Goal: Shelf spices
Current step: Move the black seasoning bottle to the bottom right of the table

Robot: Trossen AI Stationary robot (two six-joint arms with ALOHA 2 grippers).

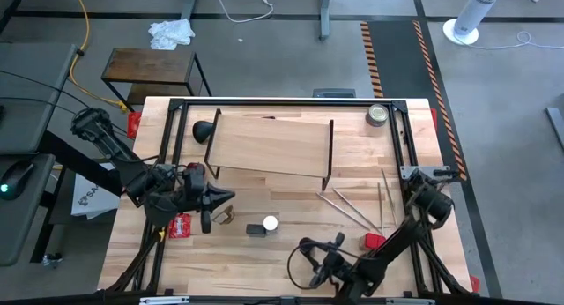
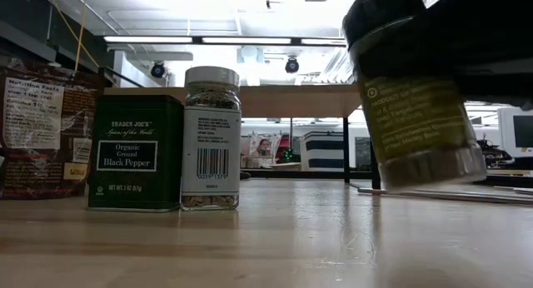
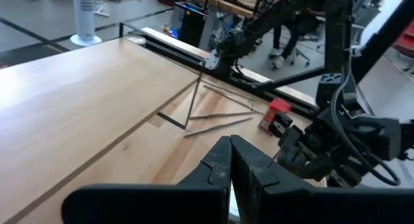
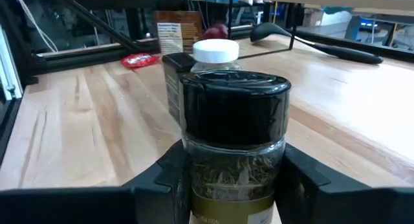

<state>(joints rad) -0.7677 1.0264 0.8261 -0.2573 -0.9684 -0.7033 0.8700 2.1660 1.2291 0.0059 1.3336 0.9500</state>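
the right gripper (image 4: 234, 179) is clamped on a black-capped spice jar (image 4: 234, 136) held off the table, so it next needs carrying up to the shelf (image 1: 269, 145), while the left gripper (image 3: 230, 164) waits, fingers together.

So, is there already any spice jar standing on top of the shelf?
No: in the high view the shelf board is bare, and the black-capped jar sits in the right tool.

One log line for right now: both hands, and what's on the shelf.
right hand: shut on black-capped jar, off table | left hand: shut, empty, front of shelf | shelf top: bare
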